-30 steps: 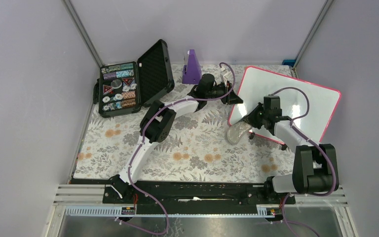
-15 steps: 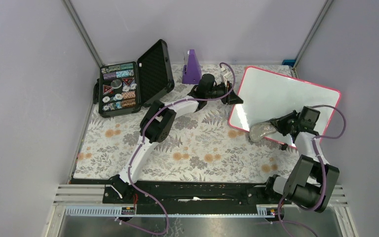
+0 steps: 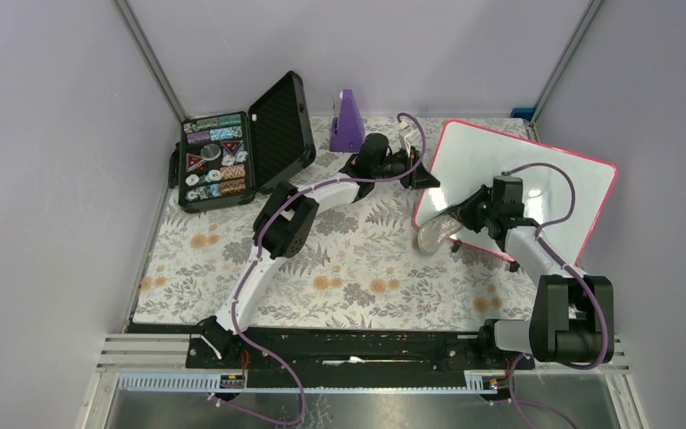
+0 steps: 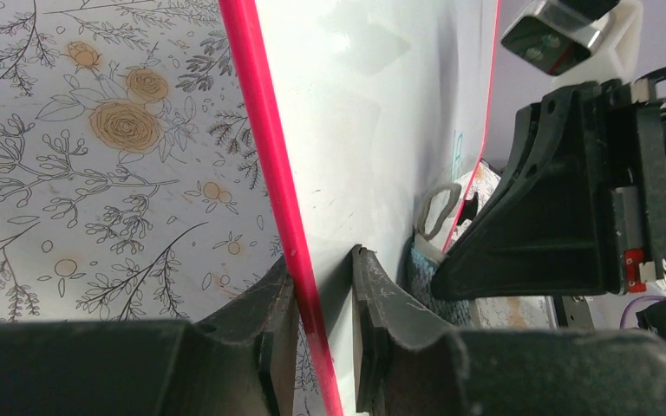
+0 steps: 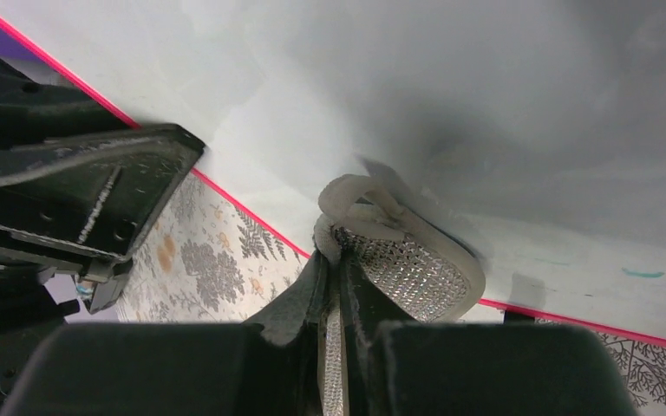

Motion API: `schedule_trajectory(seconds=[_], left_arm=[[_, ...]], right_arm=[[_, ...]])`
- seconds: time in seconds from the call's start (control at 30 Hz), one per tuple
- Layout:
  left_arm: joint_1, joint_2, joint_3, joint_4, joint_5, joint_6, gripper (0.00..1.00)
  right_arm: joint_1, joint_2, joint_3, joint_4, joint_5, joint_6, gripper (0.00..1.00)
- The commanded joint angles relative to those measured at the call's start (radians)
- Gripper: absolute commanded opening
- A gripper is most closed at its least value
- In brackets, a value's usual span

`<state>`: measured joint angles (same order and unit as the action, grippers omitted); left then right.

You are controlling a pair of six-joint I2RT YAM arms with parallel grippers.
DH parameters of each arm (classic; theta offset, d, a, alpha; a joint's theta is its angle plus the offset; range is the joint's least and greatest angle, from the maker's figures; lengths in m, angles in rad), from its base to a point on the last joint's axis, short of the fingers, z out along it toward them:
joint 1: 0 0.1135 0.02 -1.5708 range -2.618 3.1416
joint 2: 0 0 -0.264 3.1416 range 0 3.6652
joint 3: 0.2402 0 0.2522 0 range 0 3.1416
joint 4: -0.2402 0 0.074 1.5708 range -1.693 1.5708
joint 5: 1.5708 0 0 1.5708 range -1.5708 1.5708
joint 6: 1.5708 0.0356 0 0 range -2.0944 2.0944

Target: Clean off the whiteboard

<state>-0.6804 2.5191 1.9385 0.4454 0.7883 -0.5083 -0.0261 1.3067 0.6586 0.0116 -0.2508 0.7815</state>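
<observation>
The whiteboard [image 3: 536, 174], white with a pink-red frame, stands tilted at the back right. My left gripper [image 3: 425, 177] is shut on its left edge; in the left wrist view its jaws [image 4: 316, 316] straddle the pink frame of the whiteboard [image 4: 373, 130]. My right gripper [image 3: 461, 214] is shut on a grey oval sponge [image 3: 432, 236] and holds it against the board's lower left corner. In the right wrist view the gripper [image 5: 338, 282] pinches the sponge [image 5: 412, 260] flat against the whiteboard [image 5: 486, 104]. Faint green marks [image 5: 643, 273] remain near the lower frame.
An open black case [image 3: 219, 161] with several small items stands at the back left. A purple object [image 3: 348, 121] stands at the back middle. A floral cloth [image 3: 322, 268] covers the table. Grey walls close in both sides.
My right gripper swept the sponge right along the board's lower edge, then back left to the lower left corner. The left gripper and the board have not moved.
</observation>
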Motion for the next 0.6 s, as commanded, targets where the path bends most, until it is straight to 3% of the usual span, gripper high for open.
schedule_trajectory(seconds=[0.0,0.33,0.57], left_arm=[[-0.024,-0.026,0.007,0.001,-0.067,0.138,0.0],[-0.025,-0.036,-0.001,0.002,-0.07,0.142,0.0],[-0.025,-0.03,0.004,0.003,-0.07,0.139,0.0]], right_arm=[[-0.016,-0.021,0.079,-0.005,0.092,-0.028,0.0],[-0.448,-0.084,-0.058,-0.085,-0.041,-0.048,0.0],[-0.475,-0.104,-0.085,-0.006,-0.143,-0.045,0.0]])
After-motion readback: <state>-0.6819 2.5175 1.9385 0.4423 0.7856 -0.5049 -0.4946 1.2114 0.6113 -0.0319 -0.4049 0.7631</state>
